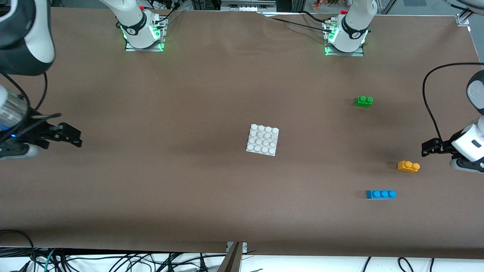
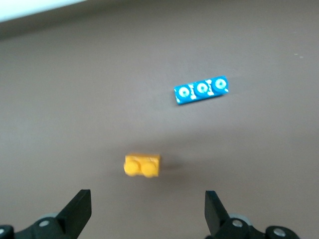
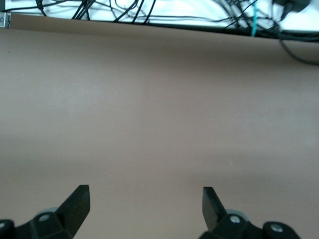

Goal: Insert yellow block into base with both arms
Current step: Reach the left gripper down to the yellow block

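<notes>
1. Your left gripper (image 1: 429,148) hangs wide open at the right edge of the front view, near the yellow block (image 1: 408,166), likely lining up for a pick.
2. Yellow block: small orange-yellow brick, two round studs, lying flat on the counter (image 1: 189,189), lower right of the frame, with nothing touching it.
3. Base (image 1: 262,140), a white studded plate, sits mid-frame, bare.
4. Your right gripper (image 1: 70,136) waits open at the left edge.
5. Blue brick (image 1: 381,194) and green brick (image 1: 364,101) lie apart from the block.
</notes>
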Motion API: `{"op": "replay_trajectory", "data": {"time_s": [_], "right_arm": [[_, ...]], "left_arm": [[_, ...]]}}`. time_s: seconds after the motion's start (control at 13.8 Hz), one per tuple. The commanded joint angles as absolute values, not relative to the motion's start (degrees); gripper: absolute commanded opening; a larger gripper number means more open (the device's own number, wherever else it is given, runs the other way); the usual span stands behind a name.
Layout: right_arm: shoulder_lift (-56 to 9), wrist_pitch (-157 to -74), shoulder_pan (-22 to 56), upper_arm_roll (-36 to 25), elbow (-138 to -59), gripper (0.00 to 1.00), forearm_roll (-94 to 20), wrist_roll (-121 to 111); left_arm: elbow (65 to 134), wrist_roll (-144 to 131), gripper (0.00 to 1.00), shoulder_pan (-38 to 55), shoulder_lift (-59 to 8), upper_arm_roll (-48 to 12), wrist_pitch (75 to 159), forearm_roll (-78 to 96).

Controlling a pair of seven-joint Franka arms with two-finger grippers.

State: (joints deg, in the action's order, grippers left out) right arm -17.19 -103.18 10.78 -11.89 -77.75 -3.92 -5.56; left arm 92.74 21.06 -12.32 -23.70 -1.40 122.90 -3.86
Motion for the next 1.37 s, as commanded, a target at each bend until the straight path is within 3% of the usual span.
{"op": "replay_trajectory", "data": {"time_s": [0.0,0.36,1.3], "right_arm": [[-12.6,-103.0,6.9,-10.4,-80.7,1.00,-3.3,-10.3],[-9.7,-102.4,5.5,-10.7,-83.8,1.00,1.1,-10.4],[-9.2,-94.8,5.5,-11.2,-83.7,1.00,2.0,-13.1]], "left_arm": [[89.6,25.7,1.00,-13.1,-29.7,-1.1,129.9,-4.7],[87.5,33.6,1.00,-15.0,-37.8,1.5,139.6,-2.1],[93.9,37.4,1.00,-14.9,-41.6,1.1,138.7,5.1]]}}
